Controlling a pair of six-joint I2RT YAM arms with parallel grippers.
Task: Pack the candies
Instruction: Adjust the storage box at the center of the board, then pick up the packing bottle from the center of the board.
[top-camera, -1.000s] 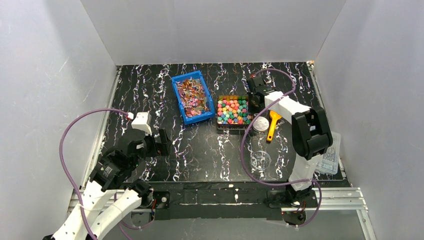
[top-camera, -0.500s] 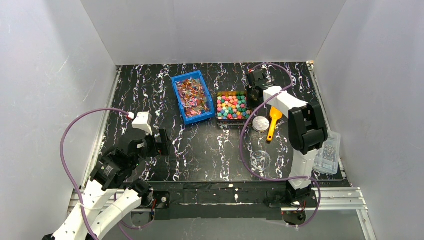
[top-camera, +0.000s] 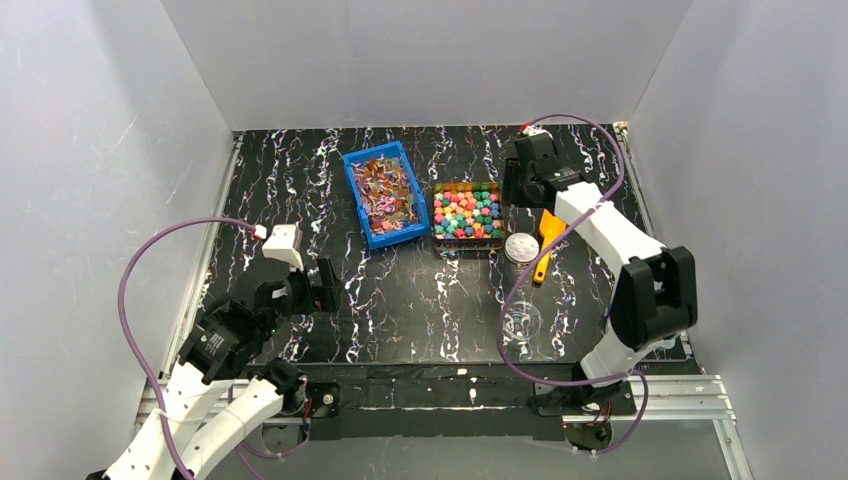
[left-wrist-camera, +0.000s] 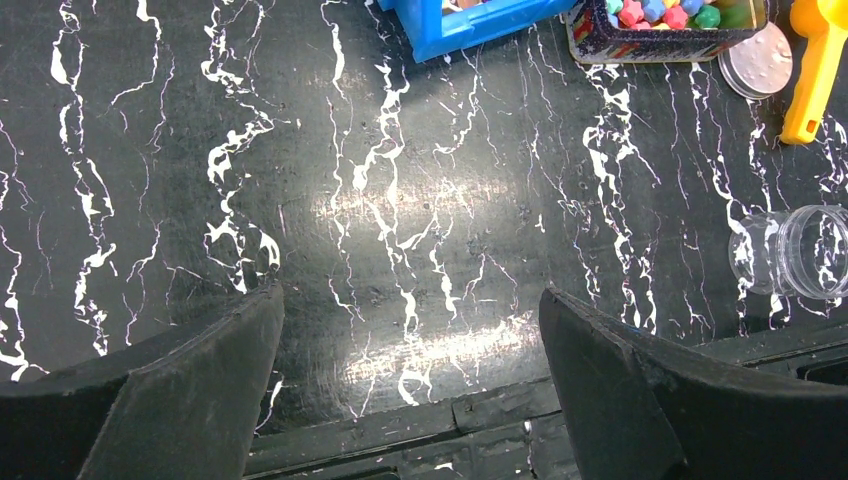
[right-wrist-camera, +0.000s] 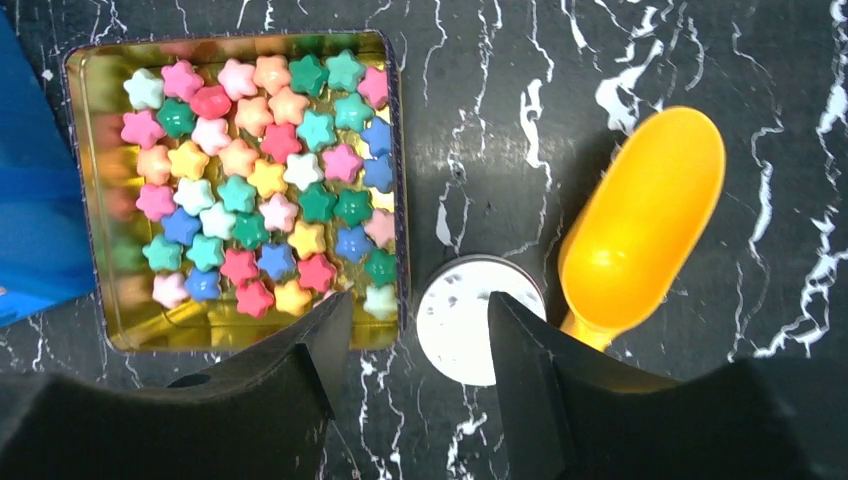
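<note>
- Since the earlier frames, the right arm's elbow has been swung out to the right, and the right gripper (top-camera: 520, 185) has been carried back from the tin's right side to a spot just beyond its far right corner.
- The left gripper (left-wrist-camera: 408, 295) is held well above bare desk (top-camera: 420, 290) at the near left, its fingers spread wide with nothing between them.
- A blue bin (top-camera: 392, 237) of mixed coloured pieces is set left of centre, towards the back.
- The candies (right-wrist-camera: 265, 180) are gathered in a gold-lined square tin (top-camera: 468, 243) just right of the bin; pink, red, yellow, green, blue and orange ones are seen.
- A round lid (right-wrist-camera: 465, 300) lies flat off the tin's near right corner.
- A clear jar (left-wrist-camera: 800, 250) stands upright nearer the arm bases.
- A yellow scoop (right-wrist-camera: 640, 230) is laid beside the lid, bowl upward.
- The right gripper's fingers are parted moderately and nothing is gripped.
</note>
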